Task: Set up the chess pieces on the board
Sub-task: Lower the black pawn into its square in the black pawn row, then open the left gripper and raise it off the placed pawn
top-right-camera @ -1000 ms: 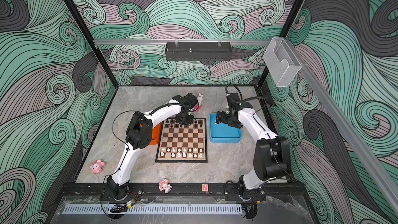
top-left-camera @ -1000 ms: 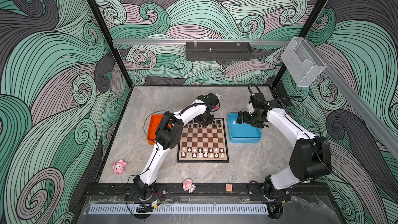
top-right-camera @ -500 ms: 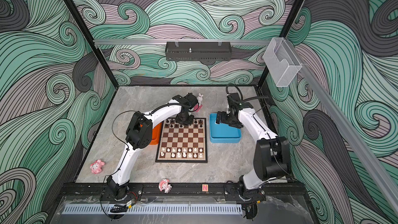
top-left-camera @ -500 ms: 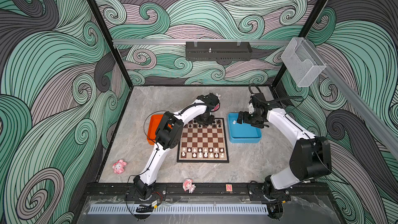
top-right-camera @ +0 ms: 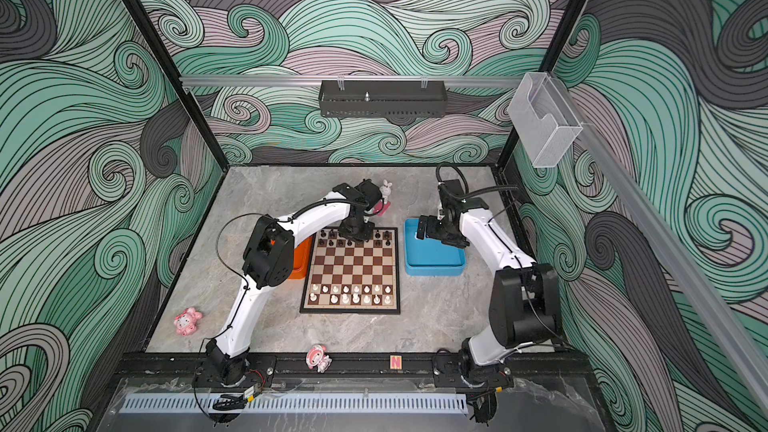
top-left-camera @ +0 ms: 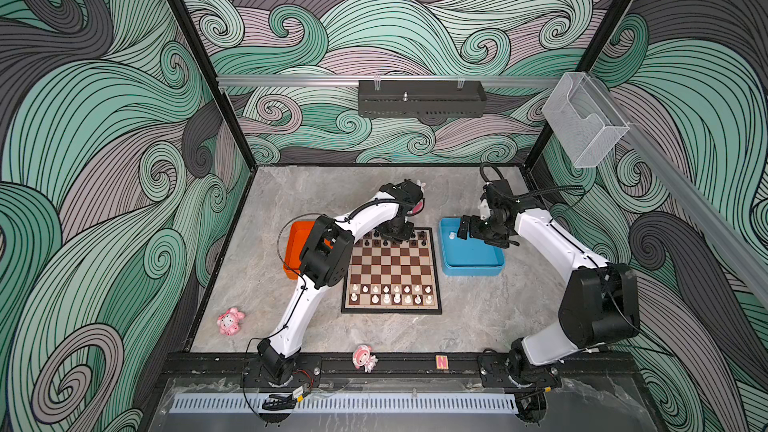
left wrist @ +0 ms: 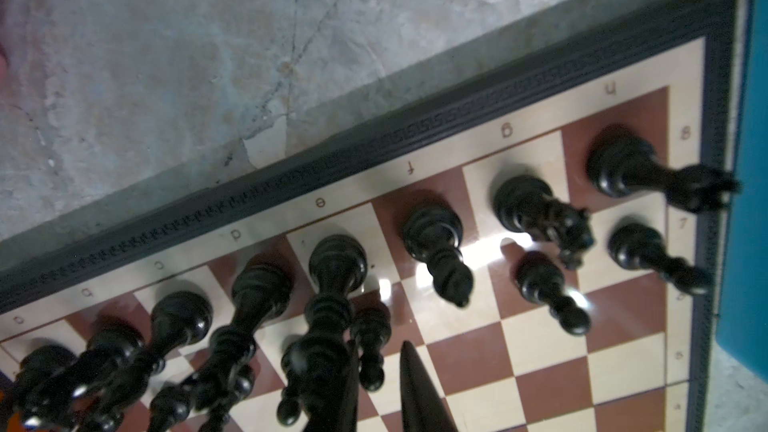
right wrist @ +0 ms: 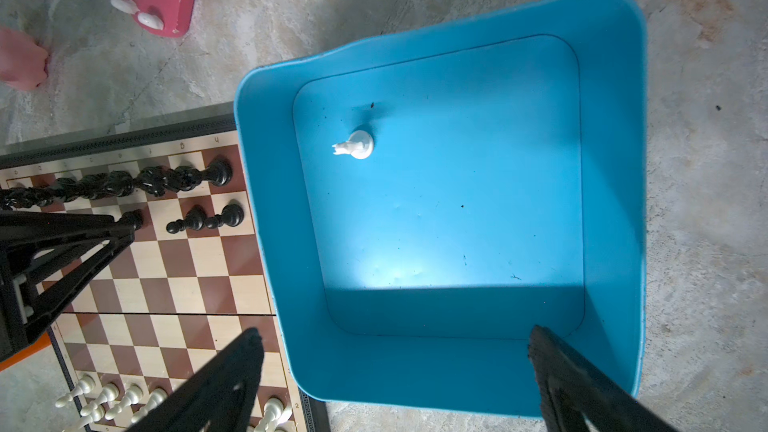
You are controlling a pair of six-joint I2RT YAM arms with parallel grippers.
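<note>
The board (top-left-camera: 390, 307) (top-right-camera: 351, 308) lies mid-table, with black chess pieces (top-left-camera: 422, 236) on its far two rows and white ones (top-left-camera: 386, 290) on its near two. My left gripper (top-left-camera: 397, 234) (left wrist: 379, 344) hangs over the far rows. Its jaws are narrowly apart around a black pawn (left wrist: 370, 326) standing on its square, and a sliver of cream square shows between the pawn and one finger (left wrist: 419, 388). My right gripper (top-left-camera: 465, 228) (right wrist: 395, 332) is wide open and empty above the blue tray (top-left-camera: 471, 271) (right wrist: 615, 160). A lone white knight (right wrist: 355, 145) (top-left-camera: 452, 236) stands in that tray.
An orange tray (top-left-camera: 296, 243) sits left of the board, partly under my left arm. A white rabbit on a pink base (top-right-camera: 386, 195) stands beyond the board's far edge. Pink figurines lie at the front left (top-left-camera: 230, 321) and on the front rail (top-left-camera: 364, 358).
</note>
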